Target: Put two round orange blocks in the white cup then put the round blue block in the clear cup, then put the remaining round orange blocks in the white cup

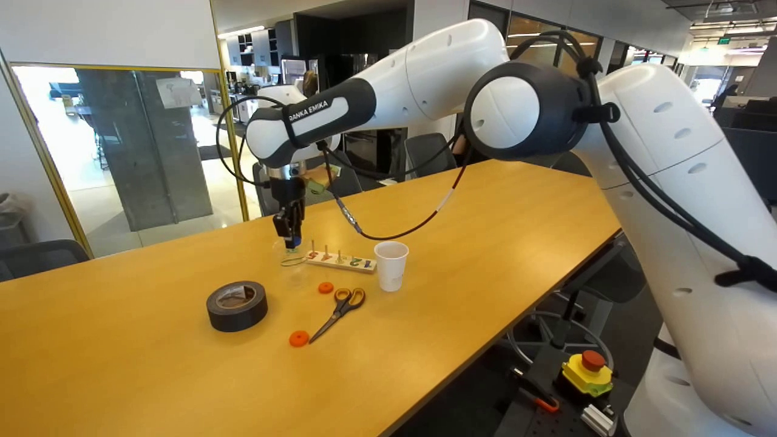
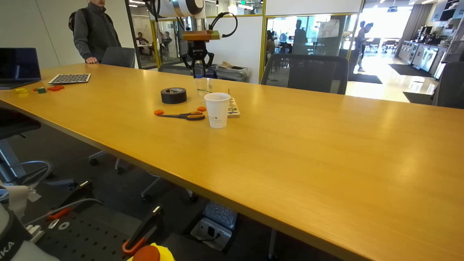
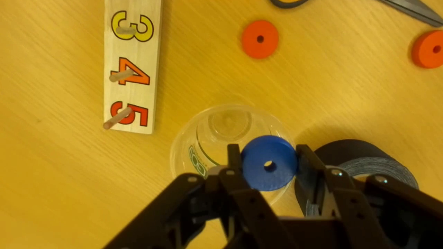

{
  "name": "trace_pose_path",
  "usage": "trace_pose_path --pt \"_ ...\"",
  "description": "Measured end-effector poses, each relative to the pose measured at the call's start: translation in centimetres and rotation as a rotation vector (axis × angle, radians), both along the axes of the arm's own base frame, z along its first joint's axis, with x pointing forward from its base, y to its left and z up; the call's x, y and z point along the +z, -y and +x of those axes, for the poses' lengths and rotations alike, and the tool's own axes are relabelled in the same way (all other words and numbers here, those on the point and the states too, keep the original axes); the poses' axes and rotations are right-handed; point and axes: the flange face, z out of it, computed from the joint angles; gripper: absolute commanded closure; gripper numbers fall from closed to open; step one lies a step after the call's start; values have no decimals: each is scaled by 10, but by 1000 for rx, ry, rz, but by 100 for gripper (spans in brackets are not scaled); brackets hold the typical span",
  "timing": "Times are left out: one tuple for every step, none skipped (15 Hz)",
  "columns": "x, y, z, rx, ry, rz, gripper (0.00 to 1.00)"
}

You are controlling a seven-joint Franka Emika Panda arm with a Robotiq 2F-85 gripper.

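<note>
The tool (image 3: 269, 155) is clamped on the blue block (image 3: 268, 180), its fingertips pressed to opposite edges and parted only by the block's width. The block hangs over the mouth of the clear cup (image 3: 199, 155); whether it dips below the rim is hard to say. In the wrist view, block and tool cover much of the cup's rim between three and eight o'clock, and in both exterior views the cup is so faint that its outline is hard to follow.

From the clear cup, in the wrist view, the nearer orange block (image 3: 260, 48) lies just past twelve o'clock. The farther orange block (image 3: 427, 50), well apart at two o'clock, is trimmed by the edge of the view. Scissors (image 3: 417, 8) at one o'clock are cut off along the top, as is the peg board (image 3: 138, 93) between ten and eleven. The roll of tape (image 3: 375, 166), between three and four, is partly hidden behind the tool.

In an exterior view the white cup (image 1: 392, 270) stands upright on the table (image 1: 461, 243), at three o'clock from the clear cup; its floor is out of sight. In an exterior view a laptop (image 2: 18, 65), between nine and ten o'clock from the white cup, is cut off, and the coloured pieces (image 2: 41, 90) near it are too small to make out.
</note>
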Motion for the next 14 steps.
trace_pose_path --pt "-2 -1 3 1 -5 0 79" --pt "-2 -1 7 2 -7 1 79" --pt "-3 0 10 1 -9 1 79" --pt "-4 0 13 0 -12 1 78" --pt "-5 1 15 -2 -15 1 32" --pt "-5 2 17 -4 -17 1 31" --pt "-6 3 19 -7 -20 1 25" --pt "-6 4 20 -9 -24 0 18" --pt "-6 5 22 -12 -27 -1 9" --pt "-7 6 23 -14 -31 -3 2" --pt "-7 8 24 -18 -32 -4 0" --pt "-7 9 25 -22 -31 -6 0" --pt "-6 10 25 -31 -30 -6 0" --pt "-5 10 25 -43 -27 -7 0"
